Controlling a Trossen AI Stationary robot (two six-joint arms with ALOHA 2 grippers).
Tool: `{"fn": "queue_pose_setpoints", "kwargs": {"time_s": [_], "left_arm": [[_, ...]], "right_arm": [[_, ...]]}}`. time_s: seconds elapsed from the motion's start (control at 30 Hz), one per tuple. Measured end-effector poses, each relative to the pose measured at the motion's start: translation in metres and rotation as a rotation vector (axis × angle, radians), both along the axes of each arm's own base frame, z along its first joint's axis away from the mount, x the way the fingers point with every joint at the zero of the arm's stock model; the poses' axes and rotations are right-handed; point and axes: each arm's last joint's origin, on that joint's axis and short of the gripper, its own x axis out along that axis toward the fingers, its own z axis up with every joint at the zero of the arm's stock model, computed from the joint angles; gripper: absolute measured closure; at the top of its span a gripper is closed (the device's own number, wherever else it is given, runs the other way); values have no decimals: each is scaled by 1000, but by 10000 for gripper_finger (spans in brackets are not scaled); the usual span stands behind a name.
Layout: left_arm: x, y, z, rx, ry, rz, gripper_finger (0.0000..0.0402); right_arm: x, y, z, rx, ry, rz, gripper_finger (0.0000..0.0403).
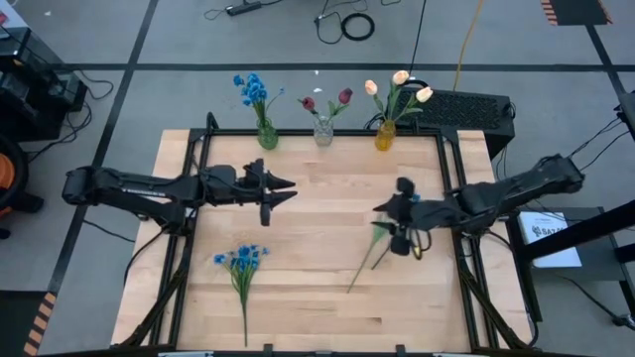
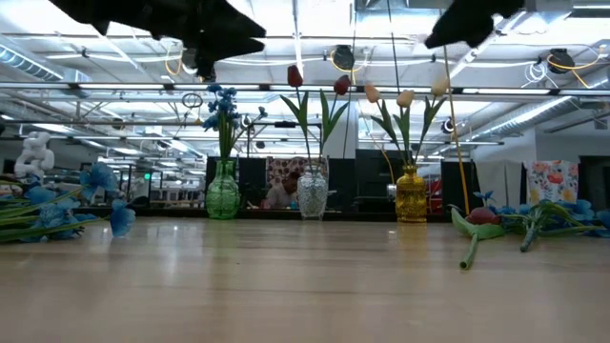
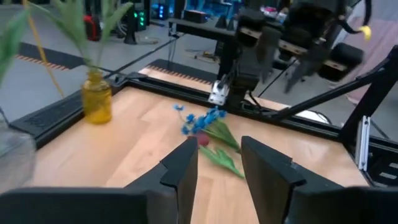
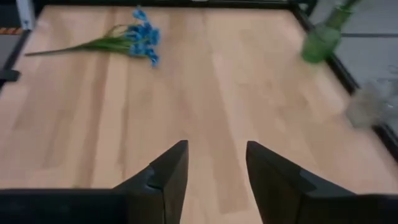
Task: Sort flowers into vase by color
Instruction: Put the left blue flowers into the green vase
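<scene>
Blue blossoms (image 1: 243, 258), green (image 1: 266, 136), clear (image 1: 323, 132) and yellow vases (image 1: 385, 136) (pale wood table (image 1: 317, 297))

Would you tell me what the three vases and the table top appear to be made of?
The green vase and the clear vase look like glass: the background shows through them and they glint. The yellow vase looks like amber-tinted glass, glossy and translucent, though coloured plastic is possible. The table top appears to be light wood, planked with visible grain and a smooth, slightly reflective finish.

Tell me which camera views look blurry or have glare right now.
Low view: ceiling lights glare behind the vases, and the blue flowers at the near edge are soft. Left wrist view: the clear vase is blurred. Right wrist view: the green vase looks smeared. High view: evenly lit.
</scene>
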Motion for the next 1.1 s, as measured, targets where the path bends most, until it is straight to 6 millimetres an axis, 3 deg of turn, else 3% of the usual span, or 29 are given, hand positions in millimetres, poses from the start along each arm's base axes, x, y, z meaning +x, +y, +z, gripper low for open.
{"fn": "queue_pose_setpoints", "kwargs": {"time_s": [0.23,0.47,0.6,0.8,1.1], "left_arm": [[54,-21,-6,-45,72,-36,302],[115,-50,-25,-43,157,-34,313],[136,-61,-35,-58,190,-44,313],[132,-84,-49,-218,375,-13,313],[81,-142,-49,-398,831,170,313]], "right_arm": [[-21,-10,-1,-103,-34,-112,255],[-21,-11,-3,-102,-18,-114,255],[-21,-10,-3,-106,-15,-112,255],[-21,-11,-4,-131,-2,-97,255],[-22,-11,-5,-155,13,-85,255]]}}
